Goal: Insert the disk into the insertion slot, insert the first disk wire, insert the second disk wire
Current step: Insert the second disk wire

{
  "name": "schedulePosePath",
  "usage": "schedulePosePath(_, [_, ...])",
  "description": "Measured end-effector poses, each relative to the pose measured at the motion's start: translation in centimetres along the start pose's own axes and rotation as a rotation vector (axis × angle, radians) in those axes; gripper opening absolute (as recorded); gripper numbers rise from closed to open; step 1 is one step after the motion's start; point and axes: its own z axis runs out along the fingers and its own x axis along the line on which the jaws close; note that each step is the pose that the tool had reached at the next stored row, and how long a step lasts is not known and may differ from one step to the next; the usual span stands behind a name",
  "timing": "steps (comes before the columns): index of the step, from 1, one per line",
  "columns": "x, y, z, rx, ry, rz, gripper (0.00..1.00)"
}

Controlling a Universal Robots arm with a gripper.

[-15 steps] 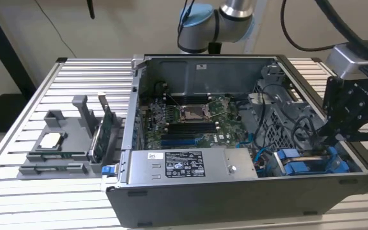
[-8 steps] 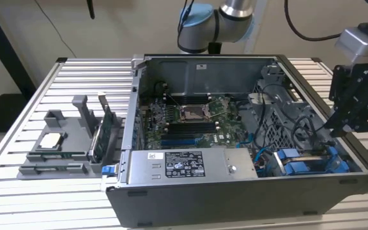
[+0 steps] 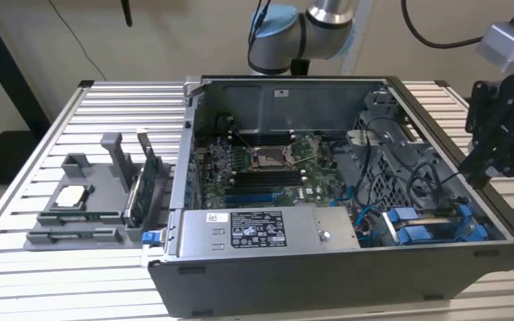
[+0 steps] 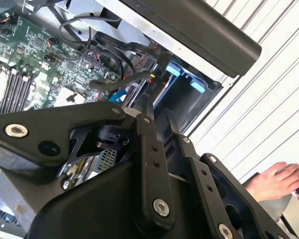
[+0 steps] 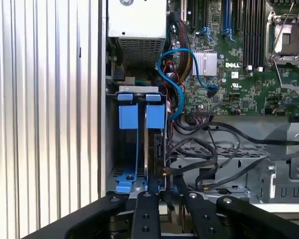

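Black cables (image 5: pixel 209 159) crowd beside the seated disk (image 5: pixel 129 117); claw (image 5: pixel 164 191) close by.

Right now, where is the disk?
In the exterior view's lower right, the disk in its blue carrier sits in the computer case's corner, just right of the silver power supply.

I see smooth bright-blue plastic framing the disk (image 5: pixel 129 117), a matt black metal gripper (image 5: pixel 167 196), a dark matt-grey metal case (image 3: pixel 328 284) and a pale ribbed metal table (image 3: pixel 51 281).
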Motion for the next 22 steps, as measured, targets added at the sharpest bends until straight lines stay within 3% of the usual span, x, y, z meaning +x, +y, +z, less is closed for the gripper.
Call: schedulePosePath(22, [-0.3,-0.54,-0.52,-0.003,0.0003,-0.003,0.27])
